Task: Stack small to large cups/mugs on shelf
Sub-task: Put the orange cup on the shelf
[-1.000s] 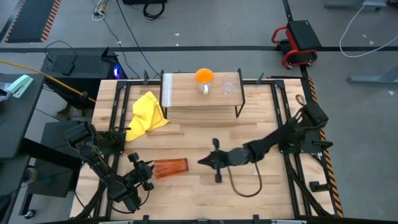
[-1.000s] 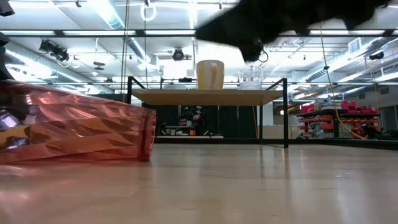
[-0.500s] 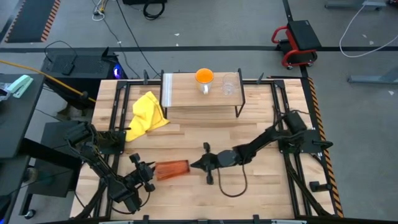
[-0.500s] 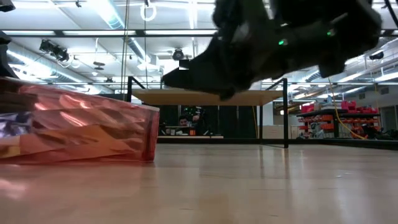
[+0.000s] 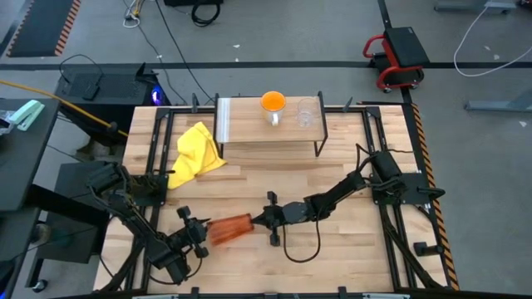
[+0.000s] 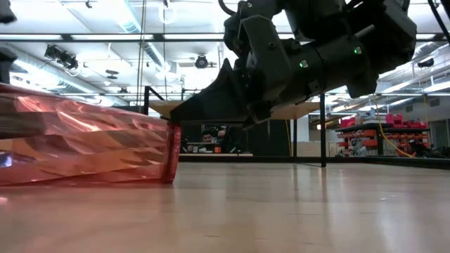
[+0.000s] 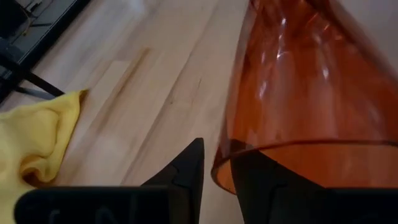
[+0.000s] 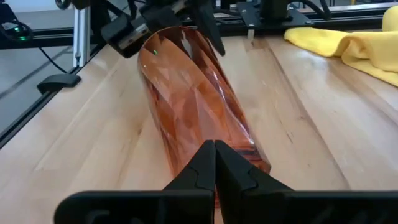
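Cups: one tumbler [image 5: 229,229] lying, two [image 5: 273,102] shelved.

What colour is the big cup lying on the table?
The tumbler is see-through reddish-orange with ribbed facets; the right wrist view shows it best.

Yellow cloth [image 5: 197,155] lies crumpled on the wooden worktop [image 5: 349,183], near its left edge. Red-and-black cart [image 5: 397,55] on the grey floor beyond. Cables trail there.
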